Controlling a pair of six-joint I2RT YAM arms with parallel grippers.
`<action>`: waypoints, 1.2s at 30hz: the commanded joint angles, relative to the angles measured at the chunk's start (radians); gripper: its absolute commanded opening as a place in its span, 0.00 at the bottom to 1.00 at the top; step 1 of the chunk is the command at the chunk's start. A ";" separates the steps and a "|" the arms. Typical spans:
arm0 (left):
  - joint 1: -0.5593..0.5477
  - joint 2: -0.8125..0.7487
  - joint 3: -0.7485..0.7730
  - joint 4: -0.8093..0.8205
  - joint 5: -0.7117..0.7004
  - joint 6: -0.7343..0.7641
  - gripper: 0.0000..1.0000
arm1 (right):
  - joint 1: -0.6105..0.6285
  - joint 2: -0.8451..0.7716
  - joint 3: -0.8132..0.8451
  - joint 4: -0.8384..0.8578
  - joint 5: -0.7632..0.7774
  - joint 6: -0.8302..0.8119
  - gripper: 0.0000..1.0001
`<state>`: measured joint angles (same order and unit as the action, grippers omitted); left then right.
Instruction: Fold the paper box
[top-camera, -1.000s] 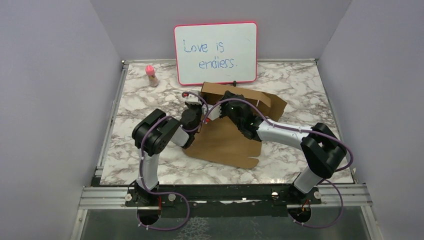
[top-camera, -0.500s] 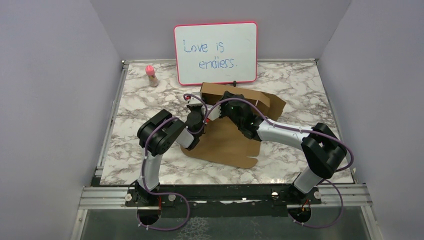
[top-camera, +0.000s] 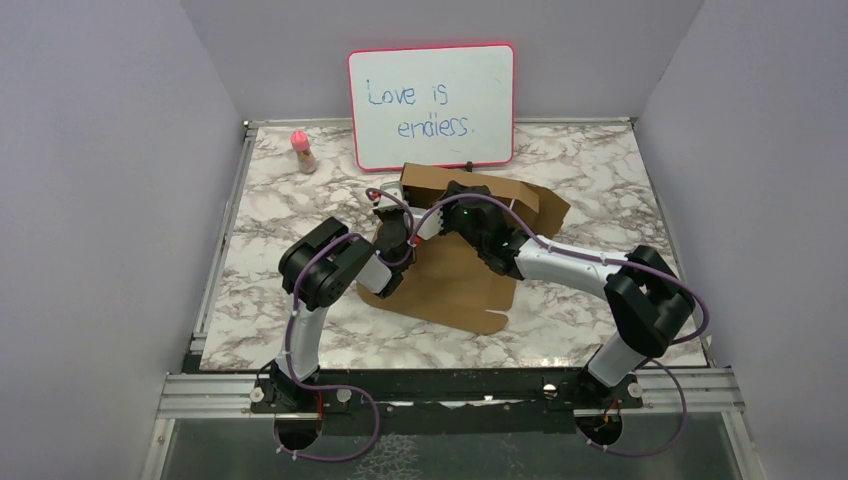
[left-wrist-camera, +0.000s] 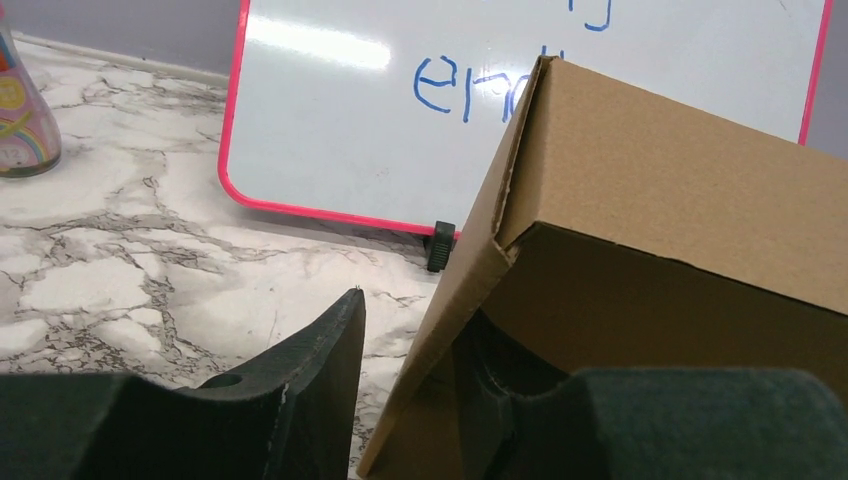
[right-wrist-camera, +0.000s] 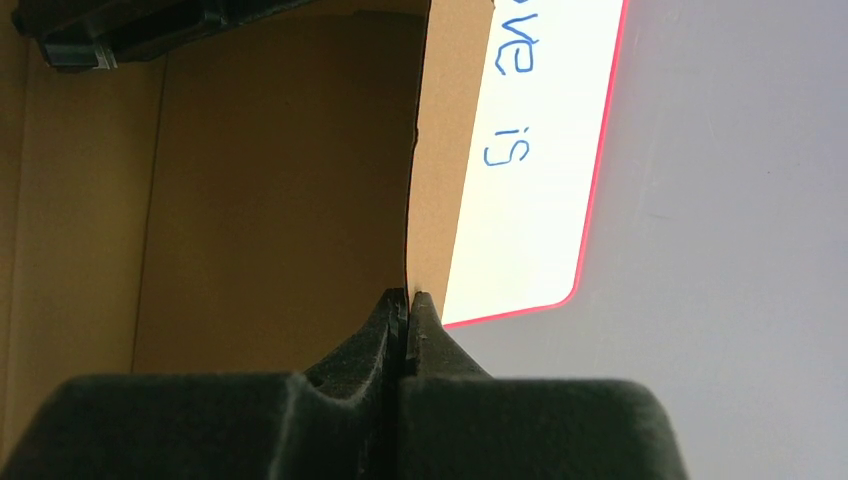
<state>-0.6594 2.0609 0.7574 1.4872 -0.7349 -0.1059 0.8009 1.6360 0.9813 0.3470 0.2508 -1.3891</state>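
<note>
- Paper box (top-camera: 455, 285) in the middle of the bench (top-camera: 620, 180), partly folded: rear wall raised, front panel lying flat toward the arms.
- Left end effector (left-wrist-camera: 415, 335) open, straddling a raised side flap at the box's left corner, outer finger clear of the cardboard.
- Right end effector (right-wrist-camera: 408, 300) pinched shut on the raised wall's edge.
- Red-framed whiteboard (top-camera: 432, 105) propped just behind the box, crowding that wall.
- Pink-capped bottle (top-camera: 302, 150) at far left, well apart.
</note>
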 joint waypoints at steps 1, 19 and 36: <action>-0.006 0.015 0.052 0.023 -0.236 0.078 0.37 | 0.034 0.028 0.001 -0.162 -0.004 0.100 0.01; -0.011 -0.091 -0.050 -0.039 -0.190 -0.042 0.54 | 0.035 0.062 0.032 -0.101 -0.013 0.090 0.02; -0.025 -0.762 -0.399 -0.581 0.053 -0.311 0.77 | 0.035 0.030 -0.005 0.037 -0.029 0.067 0.28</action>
<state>-0.6811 1.4631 0.4305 1.1362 -0.7773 -0.2943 0.8379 1.6627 1.0096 0.3683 0.2020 -1.3396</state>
